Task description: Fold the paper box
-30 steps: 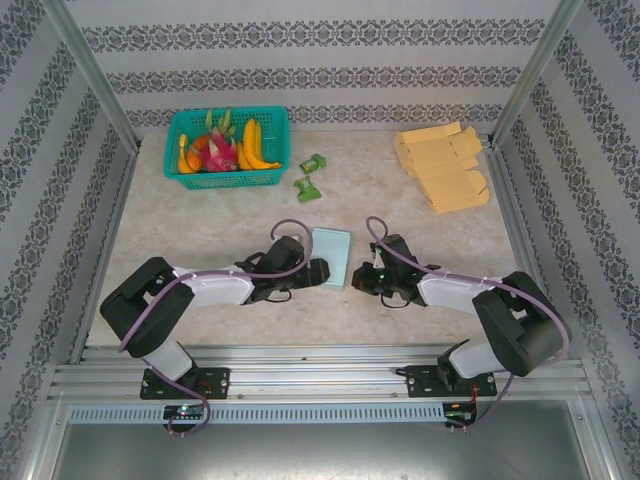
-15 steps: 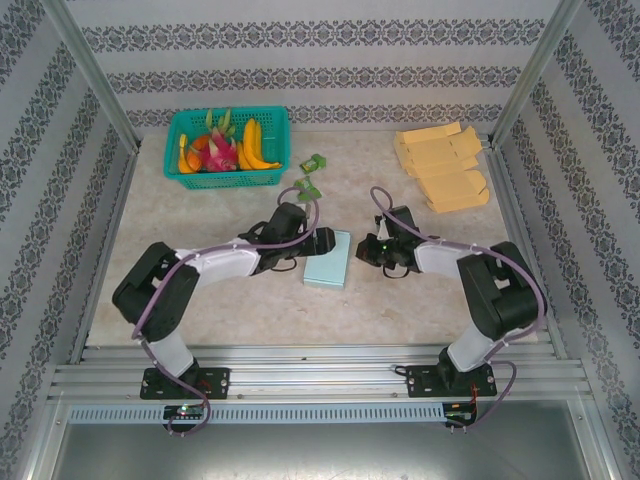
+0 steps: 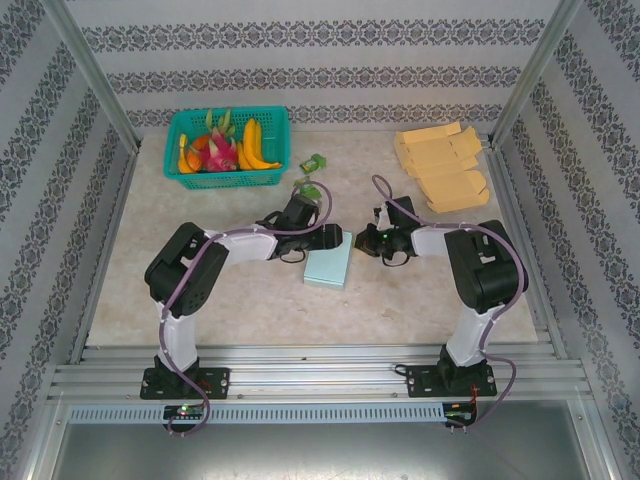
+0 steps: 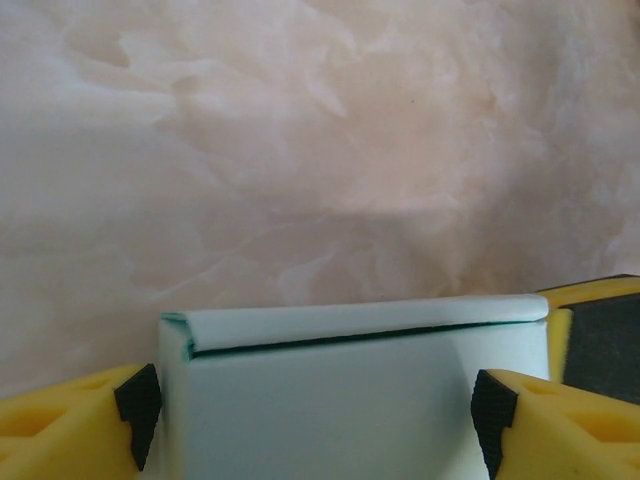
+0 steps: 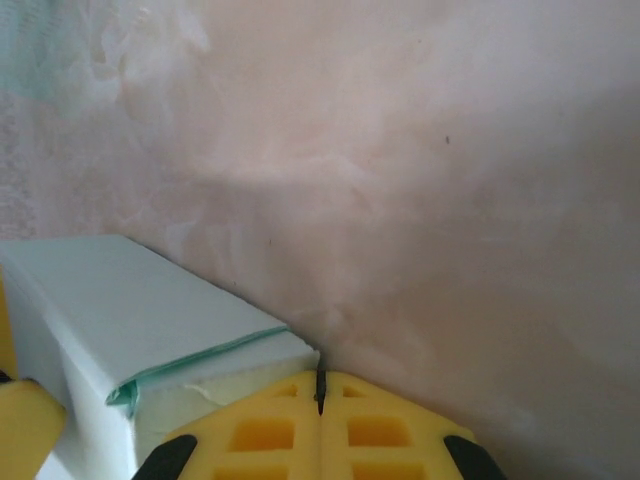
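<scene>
Left wrist cam chops the paper box (image 4: 350, 400) off at the bottom edge, so its near part is anyone's guess. The left gripper (image 4: 315, 415) has both yellow fingers (image 4: 60, 425) running out of the bottom corners too. On the right wrist cam the box runs off the left and bottom edges, and a greenish smear (image 5: 40, 40) top left is way too blurry to name. From overhead, two little green things (image 3: 313, 163) near the basket (image 3: 225, 180) are too small to identify.

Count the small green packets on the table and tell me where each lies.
2. One green packet lies right of the basket. The second packet sits just nearer the arms, partly behind the left arm. Others may be hidden beneath it.
</scene>
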Robot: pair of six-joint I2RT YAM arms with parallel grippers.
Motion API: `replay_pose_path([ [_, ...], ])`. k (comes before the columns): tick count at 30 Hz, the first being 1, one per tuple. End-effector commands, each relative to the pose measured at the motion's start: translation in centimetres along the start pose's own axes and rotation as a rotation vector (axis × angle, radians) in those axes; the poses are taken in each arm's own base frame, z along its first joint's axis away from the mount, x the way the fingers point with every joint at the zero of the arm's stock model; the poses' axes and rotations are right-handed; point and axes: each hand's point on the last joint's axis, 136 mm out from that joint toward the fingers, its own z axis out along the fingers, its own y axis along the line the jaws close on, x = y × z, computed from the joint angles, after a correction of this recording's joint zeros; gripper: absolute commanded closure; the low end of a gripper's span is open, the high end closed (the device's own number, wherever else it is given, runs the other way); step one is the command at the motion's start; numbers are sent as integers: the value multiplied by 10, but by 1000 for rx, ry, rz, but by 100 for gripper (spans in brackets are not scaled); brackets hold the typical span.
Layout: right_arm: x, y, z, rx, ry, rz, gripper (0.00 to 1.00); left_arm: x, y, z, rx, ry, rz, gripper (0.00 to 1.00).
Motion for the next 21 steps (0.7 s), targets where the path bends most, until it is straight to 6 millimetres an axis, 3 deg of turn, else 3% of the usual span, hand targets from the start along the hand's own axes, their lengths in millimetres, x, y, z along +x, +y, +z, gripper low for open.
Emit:
replay_pose_path([
  [1, 0, -14, 12, 24, 23, 16, 100, 0, -8, 7, 58, 27, -16, 17],
  [5, 1, -12, 17, -8, 36, 12, 100, 6, -30, 14, 168, 59, -36, 18],
  [10, 3, 7, 18, -108, 48, -29, 100, 21, -81, 25, 343, 114, -7, 19],
  [15, 4, 19, 18, -159, 54, -74, 100, 37, -123, 23, 443, 153, 75, 20],
  [18, 2, 21, 18, -172, 38, -78, 100, 42, -132, 21, 448, 163, 104, 20],
  [21, -1, 23, 14, -173, 12, -75, 100, 42, -126, 23, 409, 166, 92, 20],
])
